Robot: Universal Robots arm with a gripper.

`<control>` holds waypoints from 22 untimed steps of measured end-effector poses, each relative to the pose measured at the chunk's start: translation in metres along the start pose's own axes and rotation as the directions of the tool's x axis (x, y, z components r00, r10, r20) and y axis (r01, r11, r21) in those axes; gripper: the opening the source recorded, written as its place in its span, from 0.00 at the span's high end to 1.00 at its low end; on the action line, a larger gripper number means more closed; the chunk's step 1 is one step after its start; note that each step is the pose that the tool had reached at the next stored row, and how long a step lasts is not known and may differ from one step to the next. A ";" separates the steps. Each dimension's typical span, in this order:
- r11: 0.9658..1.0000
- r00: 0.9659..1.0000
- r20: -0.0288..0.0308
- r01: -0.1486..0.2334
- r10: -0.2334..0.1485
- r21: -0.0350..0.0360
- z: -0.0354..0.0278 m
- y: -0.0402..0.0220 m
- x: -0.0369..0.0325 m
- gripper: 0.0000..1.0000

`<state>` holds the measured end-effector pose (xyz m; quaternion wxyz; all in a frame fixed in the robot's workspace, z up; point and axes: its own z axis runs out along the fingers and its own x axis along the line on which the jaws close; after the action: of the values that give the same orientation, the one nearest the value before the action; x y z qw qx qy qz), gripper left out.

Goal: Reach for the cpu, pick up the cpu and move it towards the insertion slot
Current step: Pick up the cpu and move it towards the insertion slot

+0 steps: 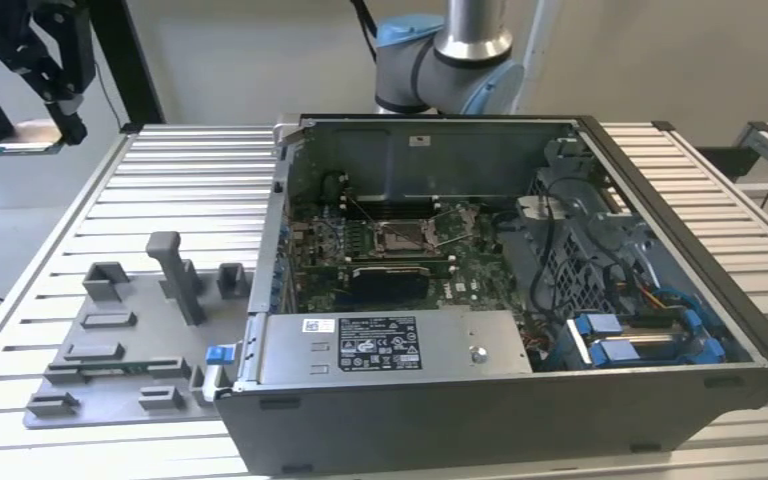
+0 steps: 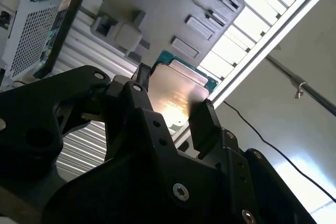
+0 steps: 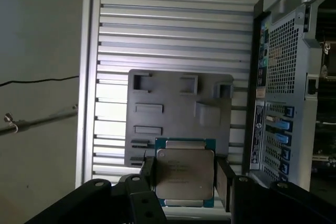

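So far I have the claw (image 1: 31, 135) clamped on the cpu (image 3: 185, 174), aloft at the exterior view's upper left, well apart from the insertion slot (image 1: 404, 235) mid-frame inside the computer case (image 1: 491, 420); transfer not yet done.

The exterior view looks down from above on the ribbed silver metal table (image 1: 184, 180) and open dark computer case (image 1: 491, 425). Both wrist views sit close behind the black jaws, sharing the grey plastic fixture plate (image 3: 173, 108).
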<state>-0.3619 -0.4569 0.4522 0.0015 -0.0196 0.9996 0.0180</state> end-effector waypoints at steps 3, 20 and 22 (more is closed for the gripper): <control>1.000 1.000 0.000 0.000 0.000 0.000 0.0003 -0.0002 -0.0052 1.00; 1.000 1.000 0.000 0.000 0.000 0.000 0.0014 -0.0014 -0.0386 1.00; 1.000 1.000 0.000 0.000 0.000 0.000 0.0015 -0.0016 -0.0431 1.00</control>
<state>-0.3188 -0.4567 0.4508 0.0015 -0.0197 0.9996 0.0181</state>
